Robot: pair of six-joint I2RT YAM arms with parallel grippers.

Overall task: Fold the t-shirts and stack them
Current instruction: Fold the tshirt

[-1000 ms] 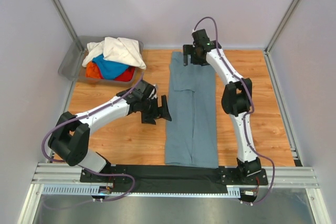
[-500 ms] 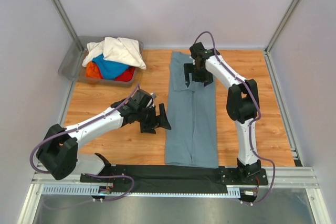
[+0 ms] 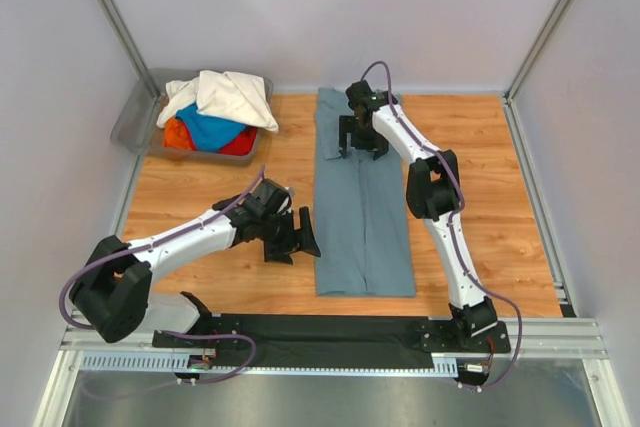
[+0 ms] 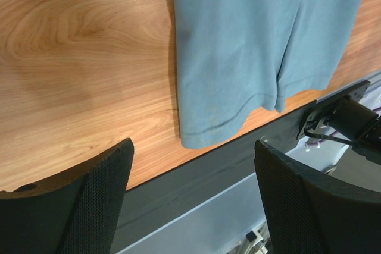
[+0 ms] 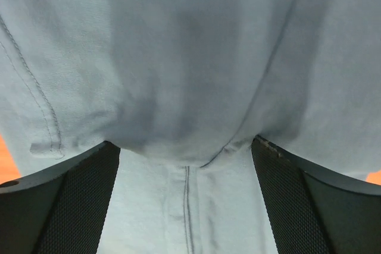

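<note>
Now the grey-blue t-shirt is laid along the counter; the left gripper beside it and right gripper over it are spread open. One folded layer alone might be pinched, undoing it.

I count five shirts: one grey-blue shirt, one cream shirt, one blue shirt, one red shirt, one orange shirt. One bin. Two of mine: left end effector, right end effector.

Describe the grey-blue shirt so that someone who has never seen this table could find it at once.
Start at the wooden table. Down its middle lies a long, flat strip of cloth: the grey-blue shirt. The other shirts sit heaped in the bin at the far left corner.
</note>
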